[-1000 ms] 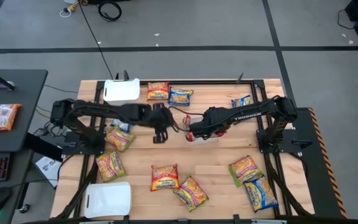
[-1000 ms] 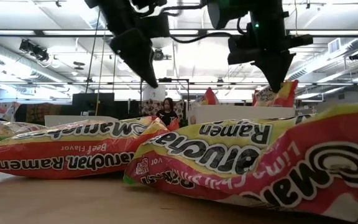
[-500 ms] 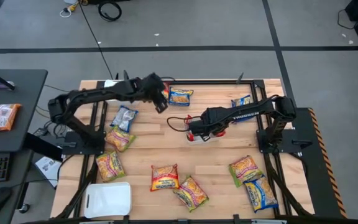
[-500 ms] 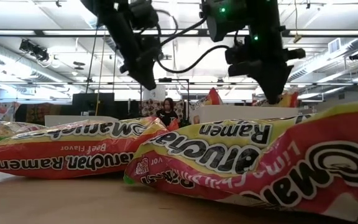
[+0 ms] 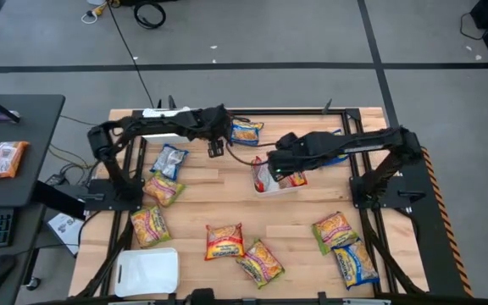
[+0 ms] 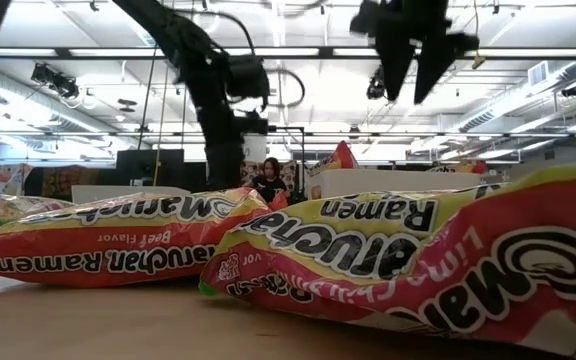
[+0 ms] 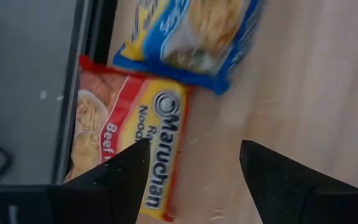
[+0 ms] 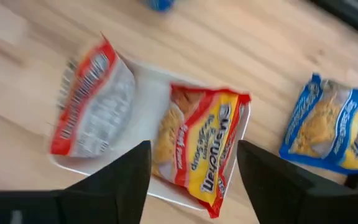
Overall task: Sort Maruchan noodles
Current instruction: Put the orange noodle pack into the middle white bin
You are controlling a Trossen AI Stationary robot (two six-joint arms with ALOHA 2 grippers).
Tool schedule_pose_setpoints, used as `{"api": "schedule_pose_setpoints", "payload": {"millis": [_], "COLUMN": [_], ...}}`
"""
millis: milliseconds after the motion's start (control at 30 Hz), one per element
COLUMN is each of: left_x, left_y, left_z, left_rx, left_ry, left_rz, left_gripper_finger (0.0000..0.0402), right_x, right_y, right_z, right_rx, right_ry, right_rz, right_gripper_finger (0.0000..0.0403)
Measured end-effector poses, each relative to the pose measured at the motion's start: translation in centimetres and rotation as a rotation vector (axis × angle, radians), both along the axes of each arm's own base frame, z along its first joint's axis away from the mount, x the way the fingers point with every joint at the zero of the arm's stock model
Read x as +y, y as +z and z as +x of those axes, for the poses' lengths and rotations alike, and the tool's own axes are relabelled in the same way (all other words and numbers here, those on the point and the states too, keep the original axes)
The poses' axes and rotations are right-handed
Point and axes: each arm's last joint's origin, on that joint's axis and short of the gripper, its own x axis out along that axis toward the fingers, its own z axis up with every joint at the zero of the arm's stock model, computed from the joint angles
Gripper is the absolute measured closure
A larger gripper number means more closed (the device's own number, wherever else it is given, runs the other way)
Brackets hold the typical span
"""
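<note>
Maruchan noodles packets lie scattered on the wooden table. My right gripper (image 8: 191, 180) hangs open over a white tray (image 5: 288, 188) at mid-table, touching nothing. In that tray lie two red packets, one back-side up (image 8: 86, 106) and one face up (image 8: 197, 143). My left gripper (image 7: 191, 180) stands open near the far edge, above a red beef packet (image 7: 129, 143) and a blue packet (image 7: 191, 37), both flat on the wood. In the low view the right gripper (image 6: 413, 85) is high, with its fingers apart.
Another blue packet (image 5: 169, 159) and yellow-orange ones (image 5: 161, 188) (image 5: 149, 224) lie at the left. Red and yellow packets (image 5: 224, 241) (image 5: 261, 261) sit near the front, more (image 5: 335, 229) (image 5: 356, 261) at the right. A white tray (image 5: 148, 271) stands at the near left.
My right gripper has opened and let go of a red packet, which now lies in the middle tray, and has risen above it. My left gripper has swung from mid-table toward the far edge, sunk over the red and blue packets there, and opened.
</note>
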Motion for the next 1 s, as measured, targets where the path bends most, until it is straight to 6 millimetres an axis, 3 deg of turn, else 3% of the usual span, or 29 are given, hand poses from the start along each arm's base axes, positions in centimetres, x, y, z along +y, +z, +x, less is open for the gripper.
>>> {"api": "schedule_pose_setpoints", "payload": {"millis": [267,467,600,867,1000], "left_x": [1.5,1.9,1.8,0.9,0.2], "left_y": [-4.2,-6.0,-6.9,-6.7,-4.9], "left_z": [0.5,1.1,1.2,1.2,0.9], "left_rx": [0.122,0.140,0.195,0.250,0.262], "left_ry": [0.059,0.053,0.015,0.004,0.009], "left_rz": [0.031,0.046,0.050,0.080,0.022], "left_gripper_finger": [0.0173,0.0188,0.0225,0.0380,0.0391], "right_x": [1.1,1.3,1.4,1.3,1.1], "right_y": [3.1,3.3,3.2,3.7,3.9], "right_z": [-2.5,-2.8,-2.6,-3.1,-3.3], "right_rx": [-0.147,-0.156,-0.143,-0.149,-0.128], "right_ry": [-0.011,-0.001,0.020,0.043,0.098], "right_rz": [-0.051,-0.050,-0.033,-0.056,-0.097], "right_gripper_finger": [0.0160,0.0162,0.0162,0.0163,0.0163]}}
